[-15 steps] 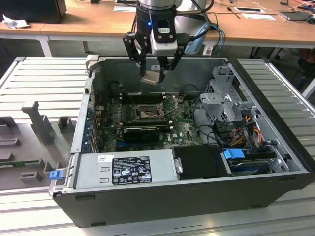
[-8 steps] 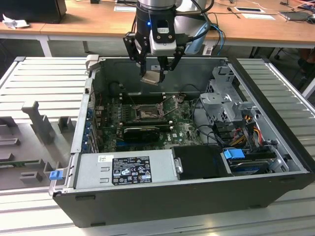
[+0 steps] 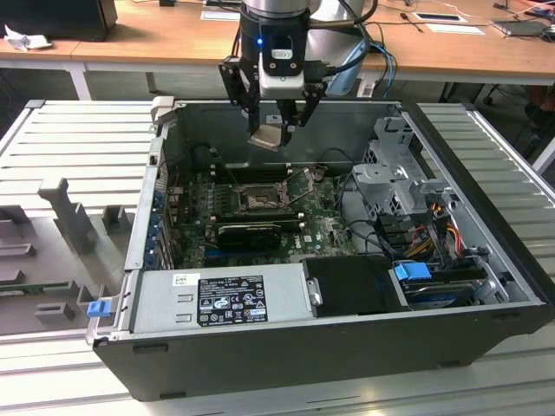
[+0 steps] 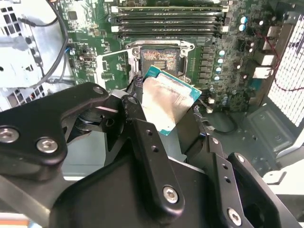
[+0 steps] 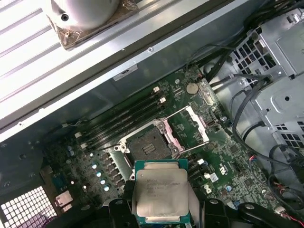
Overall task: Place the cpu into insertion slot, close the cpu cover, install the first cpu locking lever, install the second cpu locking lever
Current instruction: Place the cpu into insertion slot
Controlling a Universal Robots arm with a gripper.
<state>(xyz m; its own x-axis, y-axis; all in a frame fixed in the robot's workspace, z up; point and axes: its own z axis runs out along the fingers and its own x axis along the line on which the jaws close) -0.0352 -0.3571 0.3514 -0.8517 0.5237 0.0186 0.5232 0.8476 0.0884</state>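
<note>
My gripper (image 3: 274, 128) hangs above the open computer case, shut on the cpu (image 3: 266, 137), a small silver-faced square chip that sits tilted between the fingers. In both wrist views the cpu (image 4: 167, 100) (image 5: 160, 192) is held above and apart from the insertion slot (image 5: 148, 145) (image 4: 158, 59), whose dark pinned centre lies uncovered on the green board. The cpu cover (image 5: 194, 124) (image 4: 113, 67), a thin metal frame, stands swung open beside the slot. In the exterior view the insertion slot (image 3: 257, 201) lies below and in front of the gripper.
Memory sticks (image 4: 168, 21) run along one side of the slot. A black card (image 3: 250, 232), a grey power supply (image 3: 217, 299), a metal drive cage (image 3: 395, 178) and loose cables (image 3: 434, 230) crowd the case. The case walls (image 3: 342, 121) ring the board.
</note>
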